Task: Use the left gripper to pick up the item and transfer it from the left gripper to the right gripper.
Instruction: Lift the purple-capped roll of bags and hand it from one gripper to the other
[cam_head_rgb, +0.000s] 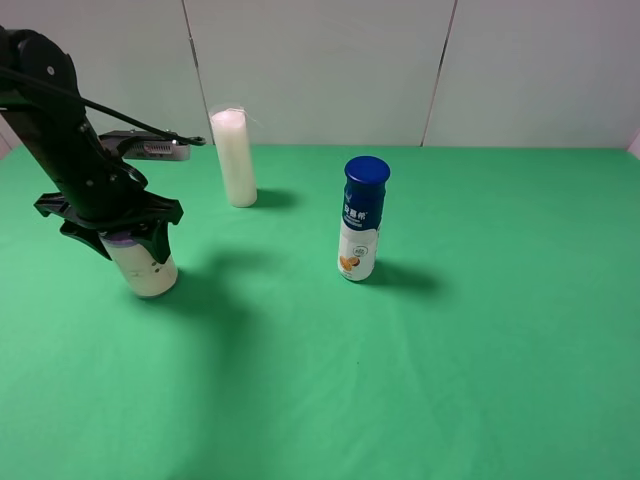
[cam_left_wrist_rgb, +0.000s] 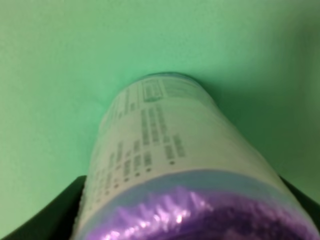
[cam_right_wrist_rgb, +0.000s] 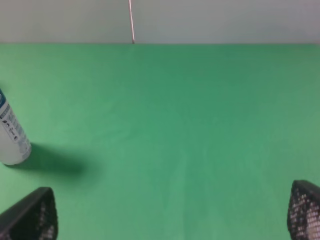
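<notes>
**gripfan:** So the left gripper (cam_head_rgb: 128, 238) is clamped on the item (cam_head_rgb: 150, 270), jaws closed around its upper part, right by the purple foil. The container is at the near-left of the green cloth (cam_head_rgb: 450, 380) and leans a bit. I can't tell if its base is touching the cloth or just clear of it. What's the smart way to lift from here?

**armnerd:** I'd go straight up first, and slowly. The hold is high on a stubby tub that's tilted, so a quick swing could let it pivot in the jaws. The wrist view shows the printed side running out from between the jaws, so the lower half is free. That's the end I'd offer to the other arm. The right gripper (cam_right_wrist_rgb: 167, 217) is spread wide with nothing in it, and it's out of the overhead shot, so I'd guess there's some way to travel. Carry it toward the middle, on the near side of the blue-capped bottle (cam_head_rgb: 360, 220) and well away from the tall white candle (cam_head_rgb: 234, 157) at the back. Don't let go until the right side has closed.
</notes>
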